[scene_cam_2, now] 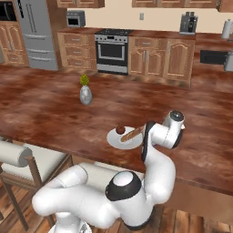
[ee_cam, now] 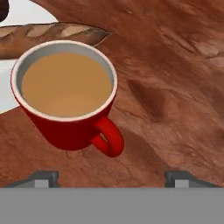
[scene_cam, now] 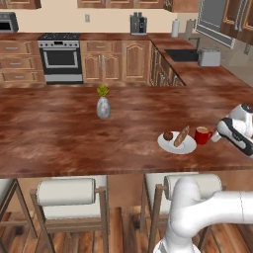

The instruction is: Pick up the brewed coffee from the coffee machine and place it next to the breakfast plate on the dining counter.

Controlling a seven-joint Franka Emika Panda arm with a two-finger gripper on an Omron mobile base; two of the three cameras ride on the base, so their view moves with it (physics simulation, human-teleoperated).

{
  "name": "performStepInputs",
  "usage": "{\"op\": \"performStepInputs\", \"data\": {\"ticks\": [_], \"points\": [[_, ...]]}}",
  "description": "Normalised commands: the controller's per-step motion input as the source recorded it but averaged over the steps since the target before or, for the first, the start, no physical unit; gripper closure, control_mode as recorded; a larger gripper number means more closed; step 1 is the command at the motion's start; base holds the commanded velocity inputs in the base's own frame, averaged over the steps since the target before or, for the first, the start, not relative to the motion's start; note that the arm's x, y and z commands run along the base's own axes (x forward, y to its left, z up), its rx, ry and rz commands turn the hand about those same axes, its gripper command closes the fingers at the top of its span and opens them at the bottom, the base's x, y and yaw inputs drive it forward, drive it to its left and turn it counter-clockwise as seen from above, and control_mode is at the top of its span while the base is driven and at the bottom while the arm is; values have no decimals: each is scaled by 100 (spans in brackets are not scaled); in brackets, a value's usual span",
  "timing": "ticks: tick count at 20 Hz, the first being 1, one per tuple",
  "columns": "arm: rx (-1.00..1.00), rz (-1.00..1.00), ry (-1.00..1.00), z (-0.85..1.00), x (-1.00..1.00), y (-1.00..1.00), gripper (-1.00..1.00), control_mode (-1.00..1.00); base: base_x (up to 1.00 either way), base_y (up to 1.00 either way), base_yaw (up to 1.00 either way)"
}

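your gripper (ee_cam: 112, 178) stands wide open, holding nothing, its fingertips apart from the red mug of coffee (ee_cam: 68, 98). the mug sits upright on the dining counter (scene_cam: 59, 133), just beside the breakfast plate (scene_cam: 168, 144), handle turned toward your hand, the bread piece (ee_cam: 48, 36) behind it.

— Status of the mug (ee_cam: 65, 98)?
— Red, upright on the wood surface (ee_cam: 175, 78), coffee inside, handle turned toward the end effector (ee_cam: 113, 179).
— The end effector?
— Fingertips (ee_cam: 41, 178) spread wide, clear of the mug. Bread piece (ee_cam: 48, 36) just behind.
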Motion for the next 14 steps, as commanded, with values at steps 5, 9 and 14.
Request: {"op": "performStepInputs", "data": {"ticks": [5, 9, 14], "points": [[-14, 0, -13, 45, -96, 9, -100, -100, 0, 0, 0], [-10, 0, -14, 81, -91, 2, -100, -100, 0, 0, 0], [-10, 0, -8, 100, -41, 16, -100, -100, 0, 0, 0]]}}
